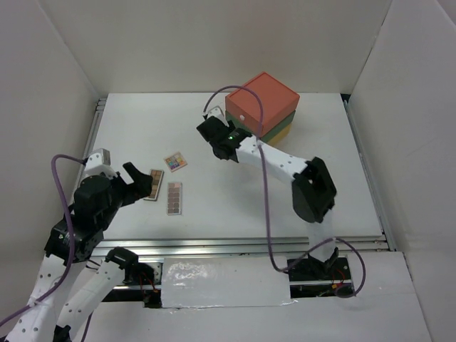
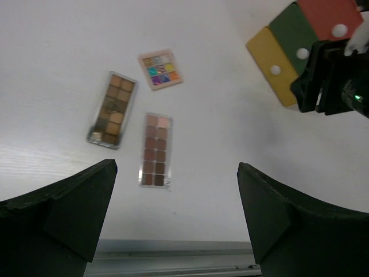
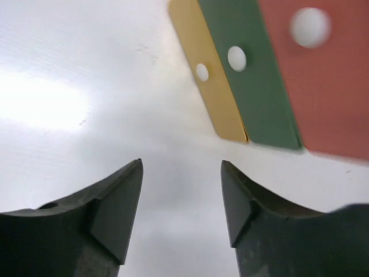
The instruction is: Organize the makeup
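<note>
Your left tool [image 1: 140,179] is spread wide and empty, well left of the drawer box [image 1: 262,105]. Just beside it on the worktop [image 1: 142,128] lie the darker brown palette [image 2: 112,109] and the lighter brown palette [image 2: 156,149], apart. The square multicolour palette [image 2: 161,68] lies nearer the box. Your right tool [image 3: 181,164] stands parted and empty, facing the box's drawer fronts.

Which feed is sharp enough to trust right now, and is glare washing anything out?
Left wrist: sharp; the multicolour palette and the nearer brown palette show crisp pans, no glare. Right wrist: soft focus, the drawer box is blurred, and a glare patch whitens the table at left. Top external: even light, soft shadows only.
</note>
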Motion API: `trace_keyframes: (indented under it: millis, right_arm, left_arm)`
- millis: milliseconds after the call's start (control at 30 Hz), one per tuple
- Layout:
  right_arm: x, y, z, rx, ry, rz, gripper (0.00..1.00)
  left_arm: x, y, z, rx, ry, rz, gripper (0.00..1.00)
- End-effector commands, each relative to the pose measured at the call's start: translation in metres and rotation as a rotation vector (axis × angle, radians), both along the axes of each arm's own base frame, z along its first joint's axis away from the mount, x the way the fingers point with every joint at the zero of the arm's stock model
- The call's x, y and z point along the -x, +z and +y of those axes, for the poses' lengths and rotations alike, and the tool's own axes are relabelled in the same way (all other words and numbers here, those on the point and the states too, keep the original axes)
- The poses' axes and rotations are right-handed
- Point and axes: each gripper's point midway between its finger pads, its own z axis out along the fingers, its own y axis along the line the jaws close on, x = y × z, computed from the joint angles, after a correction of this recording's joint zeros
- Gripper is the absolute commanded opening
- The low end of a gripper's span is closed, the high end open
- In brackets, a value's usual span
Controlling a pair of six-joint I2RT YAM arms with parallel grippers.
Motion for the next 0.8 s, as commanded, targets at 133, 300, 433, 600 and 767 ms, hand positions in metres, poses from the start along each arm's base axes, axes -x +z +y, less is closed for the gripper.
trace_keyframes:
  millis: [133,300,433,600,767]
  right_arm:
    - [0.102,0.182,-0.016,-0.564,0.107,-0.262,0.92]
    - [0.153,0.198,-0.051,-0.734,0.158,-0.274,1.0]
    - [0.198,0.221,-0.07,-0.934,0.235,-0.286,1.0]
    - [0.244,0.214,-0.06,-1.1,0.436,-0.22,1.0]
    - [0.268,0.21,-0.057,-1.165,0.507,-0.154,0.98]
  left_arm:
    - [-0.051,-0.005,-0.094,0.34,-0.291,-0.088,0.99]
    - [-0.1,-0.029,-0.148,0.514,-0.397,-0.089,0.99]
    - [-0.146,-0.039,-0.184,0.6,-0.406,-0.114,0.98]
    - [-0.215,-0.07,-0.222,0.661,-0.401,-0.129,0.97]
    - [-0.266,-0.12,-0.246,0.784,-0.37,-0.081,0.92]
